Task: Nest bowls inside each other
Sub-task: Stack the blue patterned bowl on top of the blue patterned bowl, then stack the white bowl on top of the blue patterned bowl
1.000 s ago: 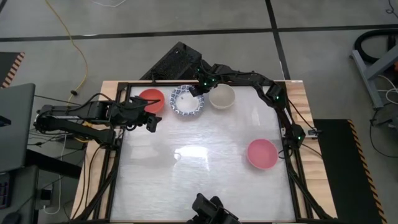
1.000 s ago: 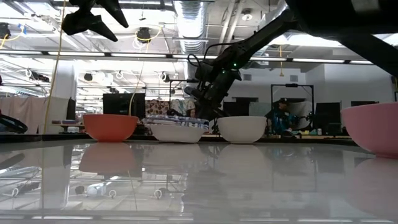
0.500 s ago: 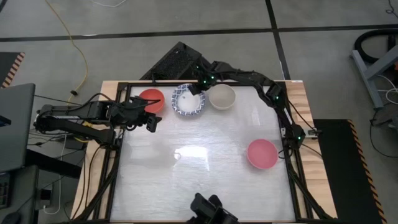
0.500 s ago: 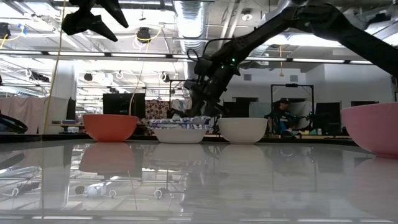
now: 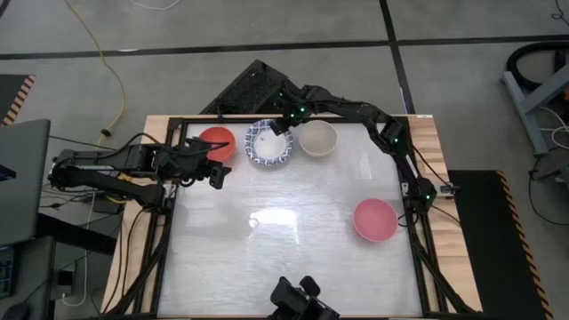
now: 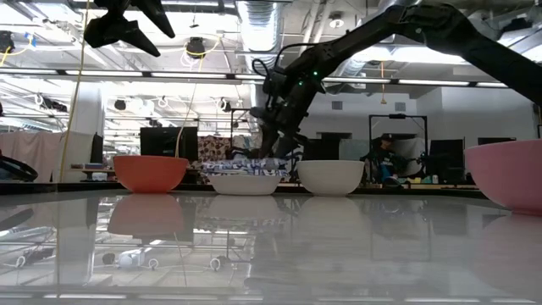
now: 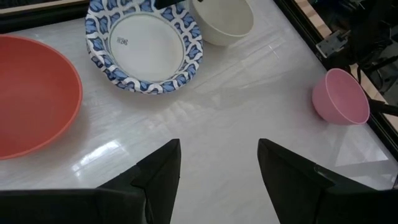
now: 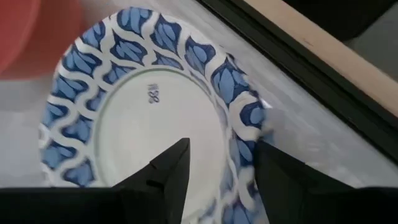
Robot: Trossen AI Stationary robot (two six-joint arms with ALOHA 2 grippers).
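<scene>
High view: the desk [image 5: 293, 258] carries four spots of bowls, three in a row along the far edge and one near the right edge. From the far-left corner inward the row runs red bowl [image 5: 216, 144], then the blue-patterned stack [image 5: 269, 145], then the cream bowl [image 5: 316, 138]; the three sit just beside one another, while the pink bowl [image 5: 374, 220] lies well apart, about midway along the right edge. The step in hand looks like a release onto the patterned stack: the right tool [image 5: 278, 127] hovers over that stack's far rim with its fingers spread and nothing between them, the rim running under them in the right wrist view. The left tool [image 5: 213, 174] waits by the left edge, near the red bowl, also spread wide and empty. As I judge it, the next move calls for the right arm to lift clear and fetch a loose bowl, most likely the cream one beside it, gripping it by the rim and lowering it level into the stack. Every bowl stands upright, mouth up; being round, none has a long axis across the desk, only the vertical one that the nesting must line up.
</scene>
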